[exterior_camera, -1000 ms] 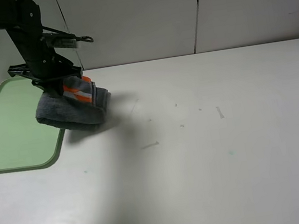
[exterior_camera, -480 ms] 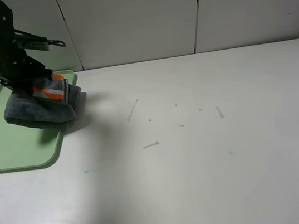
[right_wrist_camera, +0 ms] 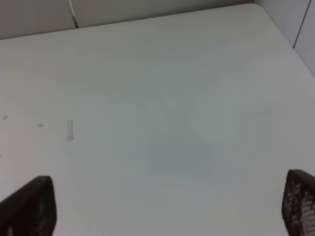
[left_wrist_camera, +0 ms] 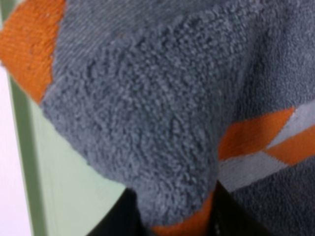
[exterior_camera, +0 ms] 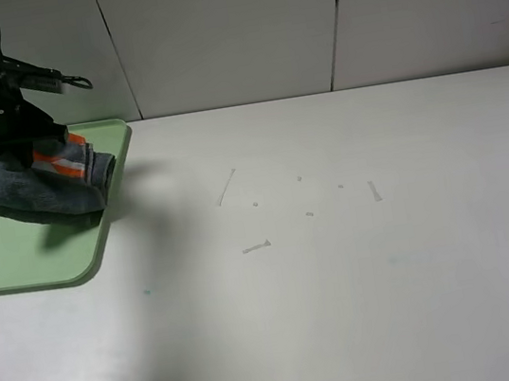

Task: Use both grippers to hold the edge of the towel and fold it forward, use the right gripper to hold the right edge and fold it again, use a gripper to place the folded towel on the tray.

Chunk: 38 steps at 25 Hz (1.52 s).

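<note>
- White worktop [exterior_camera: 342,264] with pale panel walls behind is carrying the scene; a few small scuff marks [exterior_camera: 256,247] are showing mid-surface.
- Left fingers [exterior_camera: 37,144] are clamping the folded towel [exterior_camera: 47,183] from above; the left wrist view is showing dark finger tips at the frame edge with terry bunched between them [left_wrist_camera: 162,147].
- Grip is sitting at the top of the bundle, near the orange-and-white band [exterior_camera: 63,161], so several layers are being pinched together rather than one hem.
- Towel is hanging as a soft wad below the pinch, over the right part of the green tray [exterior_camera: 15,255]; a shadow is lying under it, so I am judging it just clear of the tray floor or barely touching, cannot tell which.
- Handling judgement: light, limp, no stiffness; thick pile is compressing under the clamp and gripping well, so slip risk is looking low.
- Bigger risk is the fold loosening, since the loose layers are sagging and could splay on release.
- Best hold is where it is now: across all stacked layers near the folded corner, not on a single hem.
- One towel corner is sitting near the tray's right rim, so a lopsided drop could leave cloth draping over it.
- Right fingers [right_wrist_camera: 162,211] are standing wide apart with nothing between them, over bare worktop, well apart from the towel; this arm is not showing in the high view.
</note>
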{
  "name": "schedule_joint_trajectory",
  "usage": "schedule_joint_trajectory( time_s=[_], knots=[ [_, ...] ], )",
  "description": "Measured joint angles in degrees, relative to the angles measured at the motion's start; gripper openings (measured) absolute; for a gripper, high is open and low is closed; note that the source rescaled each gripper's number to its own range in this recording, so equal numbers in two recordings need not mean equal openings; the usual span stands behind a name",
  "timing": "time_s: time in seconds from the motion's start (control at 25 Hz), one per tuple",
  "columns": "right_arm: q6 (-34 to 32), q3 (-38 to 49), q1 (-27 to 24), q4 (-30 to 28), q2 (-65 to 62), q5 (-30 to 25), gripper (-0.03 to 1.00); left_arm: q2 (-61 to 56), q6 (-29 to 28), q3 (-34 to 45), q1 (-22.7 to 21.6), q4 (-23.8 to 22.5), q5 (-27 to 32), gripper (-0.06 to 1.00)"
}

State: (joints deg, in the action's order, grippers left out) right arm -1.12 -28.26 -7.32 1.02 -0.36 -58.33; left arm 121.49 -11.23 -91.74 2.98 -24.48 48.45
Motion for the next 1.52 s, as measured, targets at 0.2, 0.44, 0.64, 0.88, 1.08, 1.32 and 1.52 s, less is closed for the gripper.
schedule_joint_trajectory(
  time_s=[0.2,0.44,0.64,0.88,1.08,1.32,1.52],
  knots=[
    [0.0,0.0,0.0,0.0,0.0,0.06,1.0,0.0,0.11,0.19,-0.32,0.0,-0.52,0.21],
    [0.0,0.0,0.0,0.0,0.0,0.06,1.0,0.0,0.18,0.19,-0.32,-0.07,-1.62,0.84],
    [0.0,0.0,0.0,0.0,0.0,0.06,1.0,0.0,1.58,0.19,-0.32,-0.07,-1.85,0.98],
    [0.0,0.0,0.0,0.0,0.0,0.06,1.0,0.0,3.22,0.19,-0.32,-0.07,-0.11,1.0],
    [0.0,0.0,0.0,0.0,0.0,0.06,1.0,-0.58,3.47,0.33,-0.25,0.53,0.68,1.0],
    [0.0,0.0,0.0,0.0,0.0,-0.01,1.0,-5.89,5.43,2.46,2.19,2.39,2.53,1.0],
    [0.0,0.0,0.0,0.0,0.0,-0.01,1.0,-13.6,5.91,10.2,5.66,2.85,1.51,1.0]
  ],
)
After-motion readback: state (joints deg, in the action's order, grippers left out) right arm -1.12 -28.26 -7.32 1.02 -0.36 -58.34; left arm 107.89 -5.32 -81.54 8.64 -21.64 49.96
